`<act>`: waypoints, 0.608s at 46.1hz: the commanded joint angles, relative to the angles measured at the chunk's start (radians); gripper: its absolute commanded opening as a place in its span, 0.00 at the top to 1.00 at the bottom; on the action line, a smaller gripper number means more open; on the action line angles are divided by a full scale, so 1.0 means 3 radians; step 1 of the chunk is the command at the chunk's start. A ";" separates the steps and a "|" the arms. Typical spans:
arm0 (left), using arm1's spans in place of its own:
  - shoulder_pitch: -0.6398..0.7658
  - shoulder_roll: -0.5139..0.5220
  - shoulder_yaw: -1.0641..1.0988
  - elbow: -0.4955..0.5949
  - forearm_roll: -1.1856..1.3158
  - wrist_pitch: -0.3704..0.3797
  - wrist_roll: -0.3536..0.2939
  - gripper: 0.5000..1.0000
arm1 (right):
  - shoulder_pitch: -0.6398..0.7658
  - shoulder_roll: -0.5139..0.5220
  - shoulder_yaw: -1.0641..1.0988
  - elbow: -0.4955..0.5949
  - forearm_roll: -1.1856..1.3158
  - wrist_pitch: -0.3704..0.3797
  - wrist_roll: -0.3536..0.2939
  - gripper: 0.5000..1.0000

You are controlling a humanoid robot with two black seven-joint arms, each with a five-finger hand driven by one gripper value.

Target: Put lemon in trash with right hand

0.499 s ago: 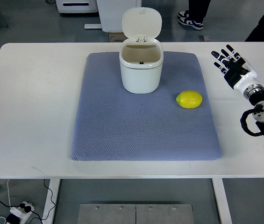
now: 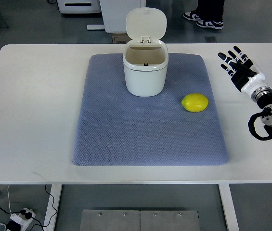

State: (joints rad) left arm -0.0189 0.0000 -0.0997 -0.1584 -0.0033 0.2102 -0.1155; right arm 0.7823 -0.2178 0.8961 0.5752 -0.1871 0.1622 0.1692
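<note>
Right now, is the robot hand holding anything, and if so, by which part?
Nothing is held. The right robot hand is open over the bare white table, apart from the yellow lemon on the blue-grey mat.

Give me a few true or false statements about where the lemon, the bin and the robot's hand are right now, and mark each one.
1. The lemon lies on the blue mat. True.
2. The trash bin has its lid shut. False: the lid stands open.
3. The right hand grips the lemon. False: it is off the mat with fingers spread, holding nothing.
4. The lemon lies to the right of the bin. True.
5. The lemon sits inside the bin. False: it is outside, apart from it.
</note>
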 commanded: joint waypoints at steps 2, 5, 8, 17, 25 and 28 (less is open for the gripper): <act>0.0001 0.0000 0.0000 0.0001 0.0001 0.0000 -0.0004 0.00 | 0.0000 0.0000 -0.0001 0.0000 0.0000 0.0001 -0.0002 0.00; 0.0001 0.0000 0.0000 0.0001 0.0001 0.0000 0.0001 0.00 | 0.0000 0.0000 -0.0001 0.0000 0.0000 0.0001 -0.0002 0.00; 0.0001 0.0000 0.0000 0.0001 0.0001 0.0000 -0.0004 0.00 | 0.0000 0.0000 -0.0001 0.0000 0.0000 0.0001 -0.0002 0.00; 0.0001 0.0000 0.0000 0.0001 0.0001 0.0000 0.0001 0.00 | 0.0005 0.0005 -0.0001 0.0000 0.0000 0.0001 0.0003 0.00; 0.0001 0.0000 0.0000 0.0001 0.0001 0.0000 0.0001 0.00 | 0.0005 0.0005 -0.0001 0.0005 0.0000 0.0001 0.0003 0.00; 0.0001 0.0000 0.0000 0.0001 0.0001 0.0000 0.0001 0.00 | 0.0005 0.0005 -0.0001 0.0000 0.0000 0.0001 0.0003 0.00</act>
State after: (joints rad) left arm -0.0184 0.0000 -0.0998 -0.1584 -0.0033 0.2102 -0.1157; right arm 0.7840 -0.2164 0.8960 0.5757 -0.1871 0.1627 0.1703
